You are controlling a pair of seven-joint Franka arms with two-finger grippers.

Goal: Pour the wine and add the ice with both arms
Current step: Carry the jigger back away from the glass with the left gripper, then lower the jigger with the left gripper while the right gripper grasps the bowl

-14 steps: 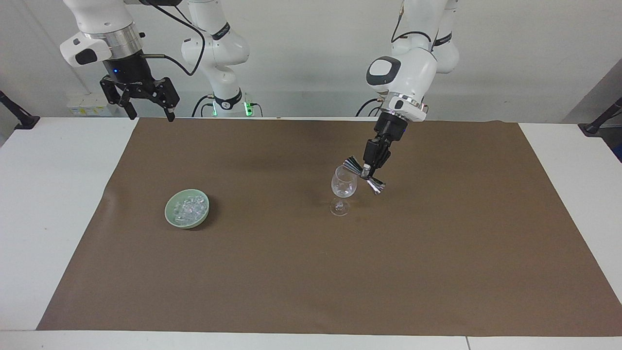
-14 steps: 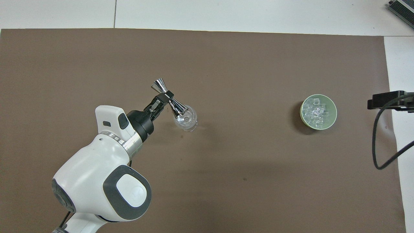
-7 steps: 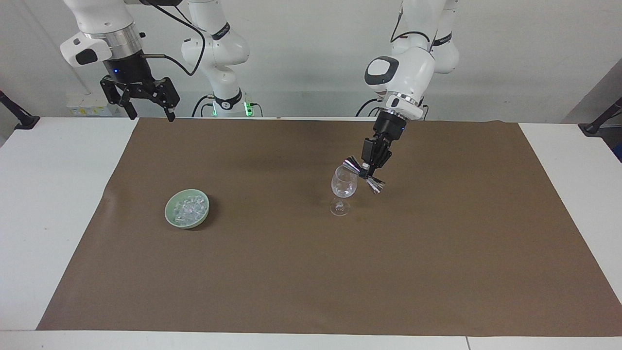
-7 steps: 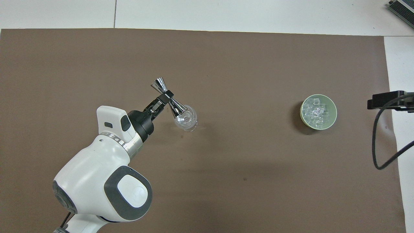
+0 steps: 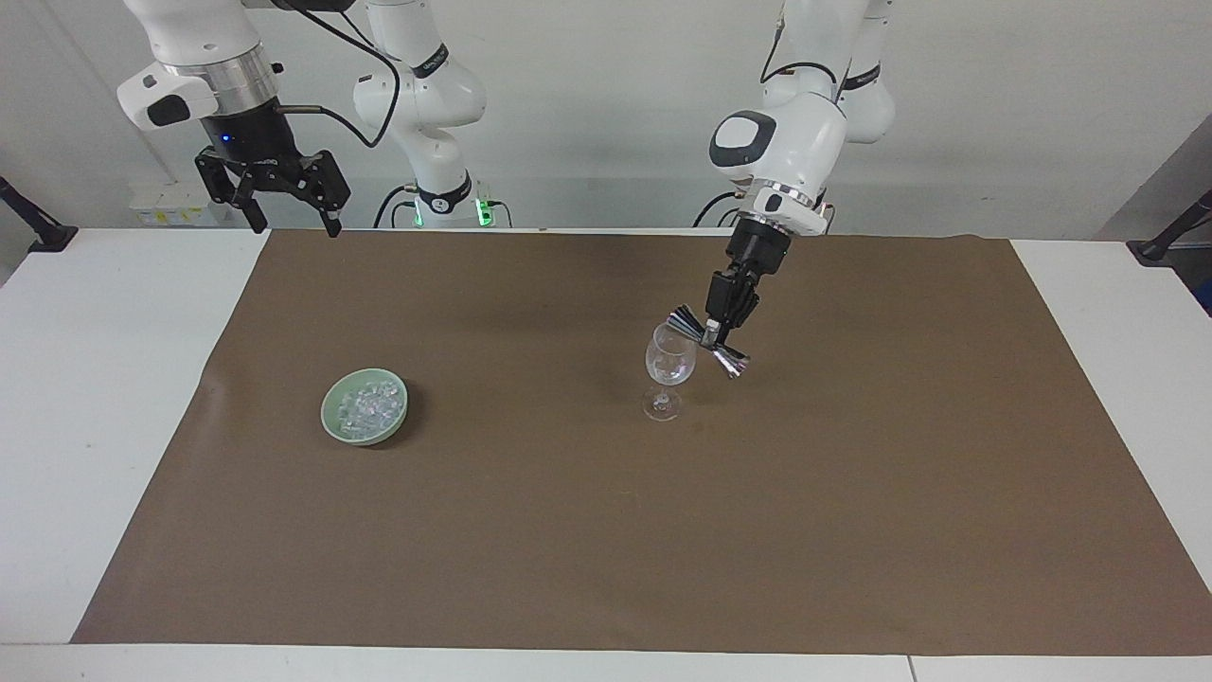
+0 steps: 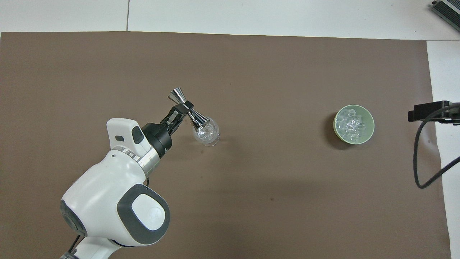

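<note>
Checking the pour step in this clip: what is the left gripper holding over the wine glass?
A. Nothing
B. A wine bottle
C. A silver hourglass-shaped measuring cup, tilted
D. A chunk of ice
C: the left gripper is shut on the waist of a silver hourglass-shaped measuring cup, tilted with one end over the rim of the wine glass.

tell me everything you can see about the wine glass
The wine glass is clear and stemmed: a rounded bowl, a thin stem and a round foot. It stands upright on the brown paper cover, toward the left arm's end, well apart from the green bowl of ice. No coloured liquid shows in it. The left claw holds a tilted silver jigger, one end over the rim; contact is unclear.
</note>
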